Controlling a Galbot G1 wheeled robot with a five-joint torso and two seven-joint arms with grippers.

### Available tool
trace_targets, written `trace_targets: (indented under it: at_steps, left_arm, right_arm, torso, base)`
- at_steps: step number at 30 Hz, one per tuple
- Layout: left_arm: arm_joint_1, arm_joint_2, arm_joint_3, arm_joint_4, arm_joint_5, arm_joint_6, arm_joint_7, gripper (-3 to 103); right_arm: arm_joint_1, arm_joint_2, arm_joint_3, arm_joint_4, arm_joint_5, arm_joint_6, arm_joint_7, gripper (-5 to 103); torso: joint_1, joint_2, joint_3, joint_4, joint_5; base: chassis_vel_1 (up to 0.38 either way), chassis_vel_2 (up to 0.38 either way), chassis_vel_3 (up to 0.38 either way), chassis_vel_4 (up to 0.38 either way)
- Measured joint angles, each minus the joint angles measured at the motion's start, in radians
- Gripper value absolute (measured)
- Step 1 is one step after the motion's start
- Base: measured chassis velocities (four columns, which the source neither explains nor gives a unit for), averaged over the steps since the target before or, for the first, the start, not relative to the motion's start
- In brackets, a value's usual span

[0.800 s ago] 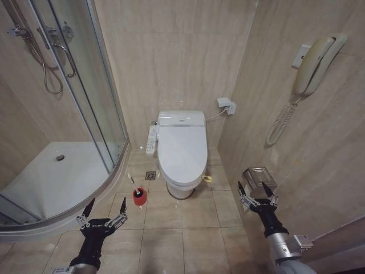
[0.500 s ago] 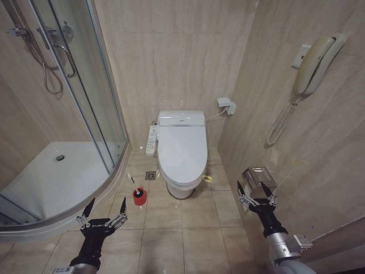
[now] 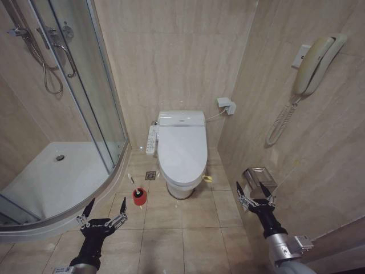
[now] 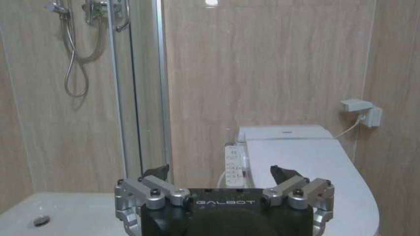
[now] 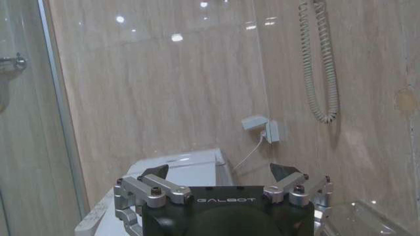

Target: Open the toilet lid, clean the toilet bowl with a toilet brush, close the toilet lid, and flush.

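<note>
Slightly leftward and a touch lower in the head view is where the right gripper [image 3: 251, 192] is now found compared with 0.8 s ago, while everything else is unchanged. At the left of the frame the white curved shower tray [image 3: 51, 182] is seen behind its glass shower door [image 3: 85, 80]. At the centre, against the beige stone wall, the white glossy ceramic toilet bowl [image 3: 181, 186] is seen, and the large glossy white oval toilet lid [image 3: 182, 149] is lowered flat over it, with its yellow-green strap [image 3: 207, 178] lying at the lower right edge. A narrow white button panel [image 3: 151, 139] is fixed just beside the bowl on its left. In the upper right a cream wall telephone [image 3: 315, 63] with a coiled cord is mounted, and lower on that wall a chrome paper holder [image 3: 259, 177] is seen just beside the right gripper. The left gripper [image 3: 104, 209] is held above the floor tiles at the lower left, its fingers spread wide and empty; the right gripper's fingers are likewise spread wide with nothing between them. On the floor between the shower tray and the bowl, the small round red holder [image 3: 139, 196] is placed, with the toilet brush [image 3: 138, 190] standing in it, well apart from both grippers.
</note>
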Motion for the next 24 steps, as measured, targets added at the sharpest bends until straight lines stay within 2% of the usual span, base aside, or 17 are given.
trace_targets:
  at_steps: [10, 18, 24]
  left_arm:
    - [0.0, 0.0, 0.0, 0.0, 0.0, 0.0, 0.0, 100]
    - [0.0, 0.0, 0.0, 0.0, 0.0, 0.0, 0.0, 100]
    - [0.0, 0.0, 0.0, 0.0, 0.0, 0.0, 0.0, 100]
  right_arm:
    - [0.003, 0.0, 0.003, -0.001, 0.015, 0.011, -0.003, 100]
    - [0.007, -0.002, 0.006, -0.005, 0.018, 0.028, -0.004, 100]
    - [0.011, -0.006, 0.015, -0.009, 0.018, 0.038, -0.002, 100]
  torso:
    - [0.0, 0.0, 0.0, -0.0001, -0.0001]
    - [0.001, 0.0, 0.0, 0.0004, -0.0001]
    - [0.0, 0.0, 0.0, -0.0003, 0.0]
  base:
    - [-0.018, 0.012, 0.017, -0.026]
    - [-0.114, 0.116, 0.111, -0.098]
    - [-0.02, 0.012, 0.021, -0.023]
